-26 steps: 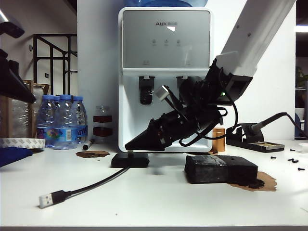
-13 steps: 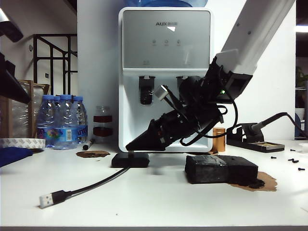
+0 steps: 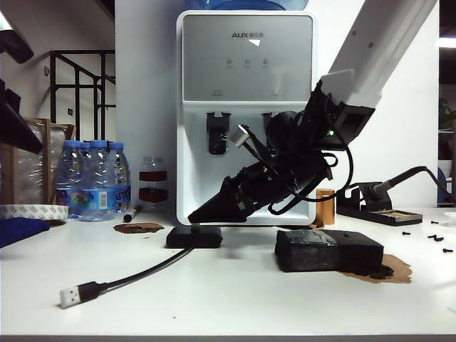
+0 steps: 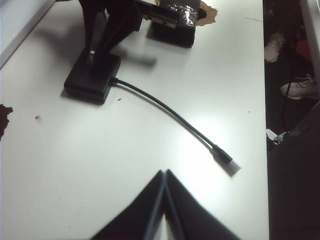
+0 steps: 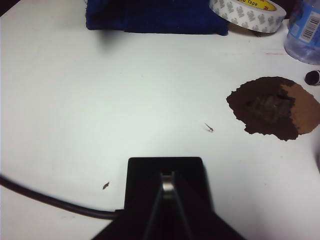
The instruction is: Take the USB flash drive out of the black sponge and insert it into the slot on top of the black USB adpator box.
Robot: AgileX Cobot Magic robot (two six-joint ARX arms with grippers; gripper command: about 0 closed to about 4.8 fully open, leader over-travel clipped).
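Observation:
The black USB adpator box (image 3: 194, 237) lies flat on the white table, with its cable running to a silver plug (image 3: 69, 296). My right gripper (image 3: 192, 216) slants down from the upper right and is shut on the USB flash drive (image 5: 168, 186), a slim silver stick. The drive stands upright with its lower end on the box's (image 5: 145, 175) top face. The slot is hidden under the drive. The black sponge (image 3: 328, 251) sits to the right, apart from the box. My left gripper (image 4: 164, 172) hovers shut and empty over bare table, near the cable plug (image 4: 229, 162).
A water dispenser (image 3: 246, 114) stands behind the box. Water bottles (image 3: 92, 178), a tape roll (image 5: 247, 14) and a blue cloth (image 5: 155, 17) are at the left. A soldering stand (image 3: 377, 210) is at the right. A brown stain (image 5: 275, 112) marks the table.
The right gripper holds almost still over the box with the drive. The left arm's dark shape at the left edge of the exterior view has drawn back a little.

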